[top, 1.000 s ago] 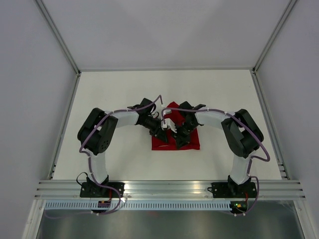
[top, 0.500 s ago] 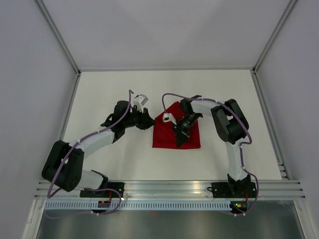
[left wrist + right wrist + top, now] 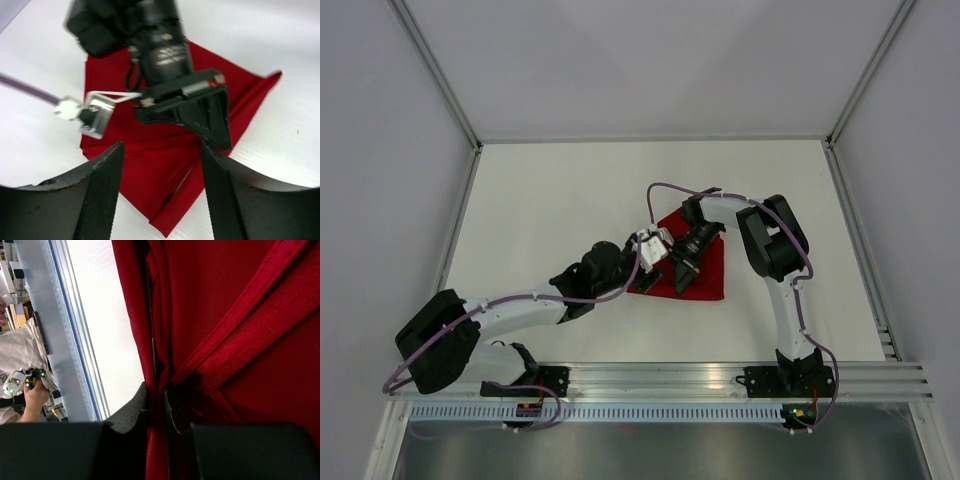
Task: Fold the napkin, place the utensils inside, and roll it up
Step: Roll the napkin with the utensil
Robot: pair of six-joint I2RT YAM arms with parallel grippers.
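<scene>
The white worktop (image 3: 540,190) carries one thing, the napkin (image 3: 708,282). It lies about midway between the far and near edges, a little toward the right edge. It is partly doubled over, with one corner pointing at the far edge. No utensils show in any view.

The left arm (image 3: 520,310) stretches low from the near-left corner toward the cloth. The right arm (image 3: 775,250) bends in from the right-edge side.

The right gripper (image 3: 156,401) sits on the napkin, its fingers closed on a raised pleat of red fabric that runs up between the pads. The left gripper (image 3: 162,150) hangs just beside it on the left-edge side. Its fingers (image 3: 100,195) are spread wide and grip nothing, and between them lie the folded layers and a loose corner pointing at the near edge.

The step in hand looks like the fold itself, and it is not finished. The main risk is the crowding: the two grippers are nearly touching, so if the open one drops for the loose corner it could knock the other and jerk the pleat free.

The cloth is thin and slightly glossy. A pull by the closed fingers alone would likely drag the whole napkin across the worktop rather than crease it. The open fingers could also catch several layers at once, or only the hem, and that would leave a skewed fold.
</scene>
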